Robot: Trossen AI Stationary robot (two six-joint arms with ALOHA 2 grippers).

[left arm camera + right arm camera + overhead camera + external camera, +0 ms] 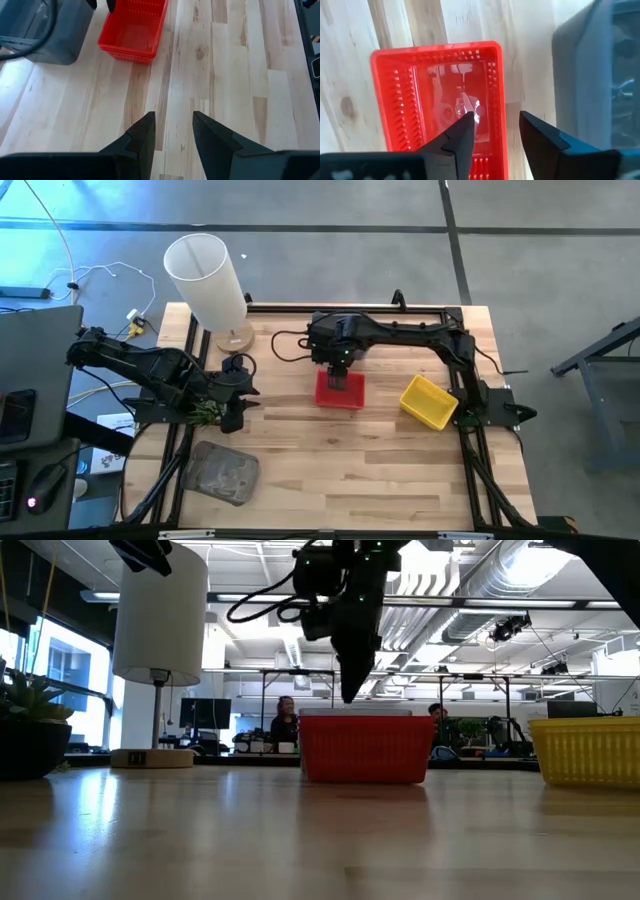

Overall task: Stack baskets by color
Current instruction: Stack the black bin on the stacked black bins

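A red basket (340,391) rests flat on the table's middle; in the left wrist view two red rims (127,52) show one above the other. My right gripper (495,117) hangs open over it, pointing down. One finger stands over the inside, the other outside one side wall (502,100), and the tips (350,695) are just above the rim. A yellow basket (430,402) lies to the right. A dark grey basket (222,472) lies near the front left. My left gripper (172,122) waits open over bare wood at the left (232,402).
A tall white cylinder on a wooden base (210,280) stands at the far left. A small green leafy clump (205,412) lies beside my left gripper. Black frame rails (470,380) run along the table's sides. Bare wood stretches across the front middle (350,470).
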